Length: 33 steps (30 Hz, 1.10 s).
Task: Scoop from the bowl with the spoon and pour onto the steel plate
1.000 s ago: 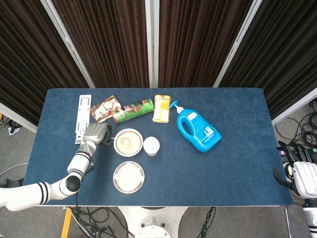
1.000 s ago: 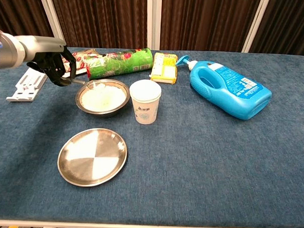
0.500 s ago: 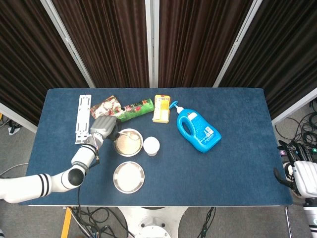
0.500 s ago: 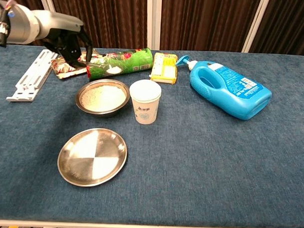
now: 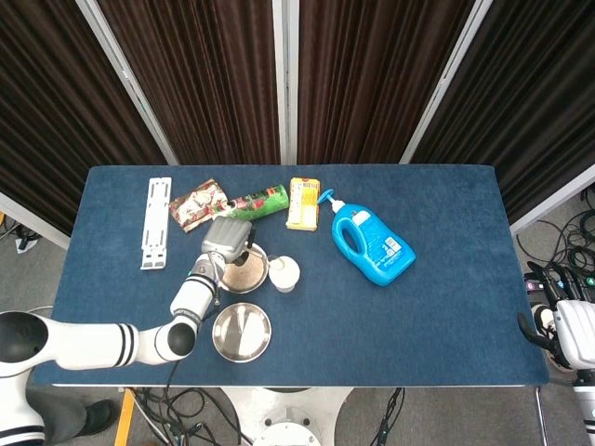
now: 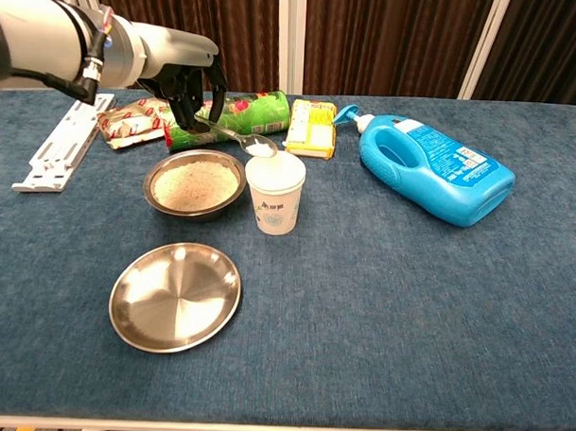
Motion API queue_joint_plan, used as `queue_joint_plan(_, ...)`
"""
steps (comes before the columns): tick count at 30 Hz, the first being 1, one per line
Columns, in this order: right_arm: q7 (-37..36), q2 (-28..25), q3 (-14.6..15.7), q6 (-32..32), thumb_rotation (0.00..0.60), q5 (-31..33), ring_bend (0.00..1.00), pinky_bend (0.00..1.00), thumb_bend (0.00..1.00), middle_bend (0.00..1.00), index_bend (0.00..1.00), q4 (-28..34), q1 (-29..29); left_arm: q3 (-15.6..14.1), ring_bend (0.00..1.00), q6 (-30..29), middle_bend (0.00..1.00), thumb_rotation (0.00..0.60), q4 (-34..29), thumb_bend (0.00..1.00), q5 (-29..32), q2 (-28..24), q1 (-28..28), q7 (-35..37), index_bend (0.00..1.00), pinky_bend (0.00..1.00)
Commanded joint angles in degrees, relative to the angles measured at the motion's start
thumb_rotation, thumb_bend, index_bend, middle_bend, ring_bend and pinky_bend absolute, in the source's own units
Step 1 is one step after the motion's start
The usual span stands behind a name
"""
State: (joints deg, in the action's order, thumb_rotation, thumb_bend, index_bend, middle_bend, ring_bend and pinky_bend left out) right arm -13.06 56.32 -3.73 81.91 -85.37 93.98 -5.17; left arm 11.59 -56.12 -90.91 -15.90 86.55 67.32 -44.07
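Over the bowl (image 5: 244,270) in the head view, the left hand (image 5: 228,238) holds the spoon out toward the cup. In the chest view it grips the loaded spoon (image 6: 236,138) above the cup — carry stage; next, swing to the steel plate (image 6: 175,296) and tip.

Bowl (image 6: 193,184) behind steel plate (image 6: 175,296), cup (image 6: 275,192) just right of bowl, detergent bottle (image 6: 434,170) further right.

Left hand (image 5: 228,239) covers the bowl's (image 5: 249,274) far-left rim from the head view; right hand (image 5: 569,325) is cut by the frame's right edge — finger pose unreadable; spoon (image 6: 236,137) handle vanishes inside the grip.
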Motion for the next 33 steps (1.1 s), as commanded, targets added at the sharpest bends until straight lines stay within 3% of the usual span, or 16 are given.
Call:
queue_joint_plan(1, -0.2, 0.1, 0.0, 0.0, 0.600, 0.0, 0.00, 0.00, 0.30, 0.23, 0.09, -0.1, 0.0, -1.5, 0.91, -4.5, 0.93, 0.600, 0.3, 0.56, -1.7, 2.8, 0.7, -2.0, 0.64, 1.00)
queue_joint_plan(14, -0.9, 0.1, 0.2, 0.5, 0.600, 0.0, 0.00, 0.00, 0.30, 0.23, 0.09, -0.7, 0.5, -9.8, 0.91, -22.3, 0.93, 0.600, 5.8, 0.55, -21.6, 12.0, 0.0, -15.2, 0.64, 1.00)
queue_joint_plan(26, -1.1, 0.2, 0.3, 0.8, 0.600, -0.2, 0.00, 0.00, 0.30, 0.23, 0.09, -0.7, 0.8, -16.7, 0.91, -26.2, 0.93, 0.600, 12.2, 0.55, -37.8, 14.9, -3.5, -23.6, 0.64, 1.00)
queue_joint_plan(33, -0.9, 0.0, 0.3, 0.9, 0.600, -0.3, 0.00, 0.00, 0.30, 0.23, 0.09, -0.4, 0.8, -16.9, 0.91, -26.7, 0.93, 0.600, 15.1, 0.55, -45.1, 16.0, -5.5, -25.0, 0.64, 1.00)
